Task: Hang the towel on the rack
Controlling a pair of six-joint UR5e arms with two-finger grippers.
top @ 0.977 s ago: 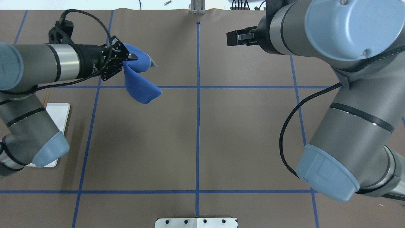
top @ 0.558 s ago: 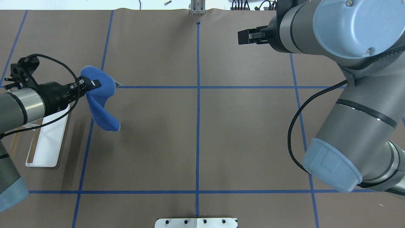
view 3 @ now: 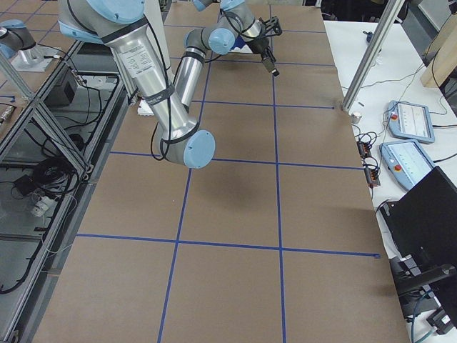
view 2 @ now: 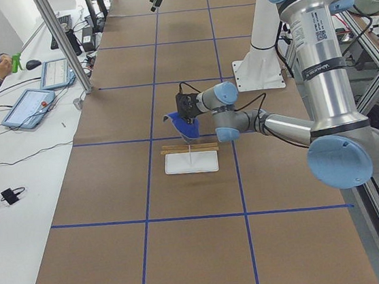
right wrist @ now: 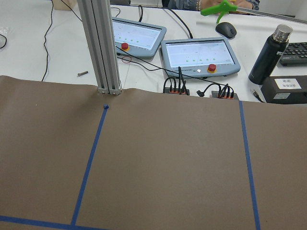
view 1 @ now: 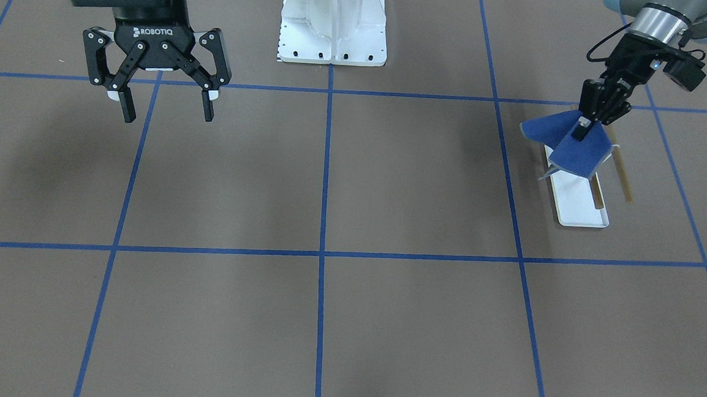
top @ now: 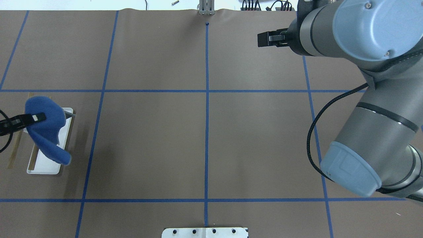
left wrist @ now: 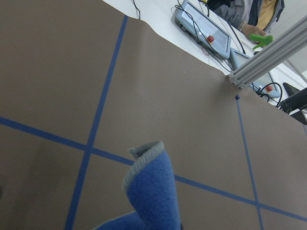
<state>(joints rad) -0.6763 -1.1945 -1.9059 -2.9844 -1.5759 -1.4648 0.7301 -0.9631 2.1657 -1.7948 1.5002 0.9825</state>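
So the left gripper has its fingers pinched tight on the towel, holding it up in the air over the left half of the bench. The blue cloth droops in two flaps over one end of the rack, which sits on that same half. Can't tell if the cloth is actually touching the wooden rods. The right gripper hangs over the right half of the bench, fingers spread wide, holding nothing.

The brown bench, gridded with blue tape, carries the rack on its left half and a white pedestal at the robot's edge.
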